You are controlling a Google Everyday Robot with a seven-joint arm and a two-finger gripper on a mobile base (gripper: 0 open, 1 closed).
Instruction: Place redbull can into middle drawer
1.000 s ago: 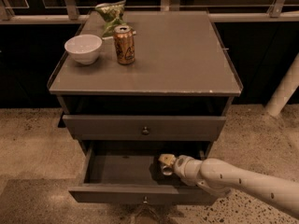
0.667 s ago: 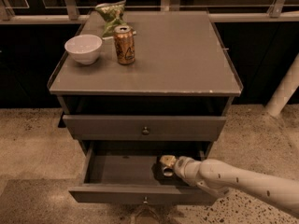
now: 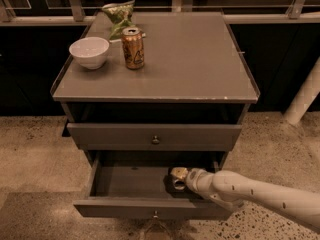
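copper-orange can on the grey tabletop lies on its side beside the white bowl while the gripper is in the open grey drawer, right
No: the camera view shows the copper-orange can standing upright on the grey tabletop, beside the white bowl. The gripper is indeed in the open grey drawer.

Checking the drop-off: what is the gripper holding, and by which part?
Cannot tell: the gripper sits low inside the open drawer, and anything in its hold is unclear.

The gripper [image 3: 178, 180], low in the right part of the open drawer [image 3: 125, 182], hides the floor beneath it. Its arm [image 3: 260, 196] is cut by the right edge. The label on the copper can [image 3: 133, 48], left of centre, is unreadable.
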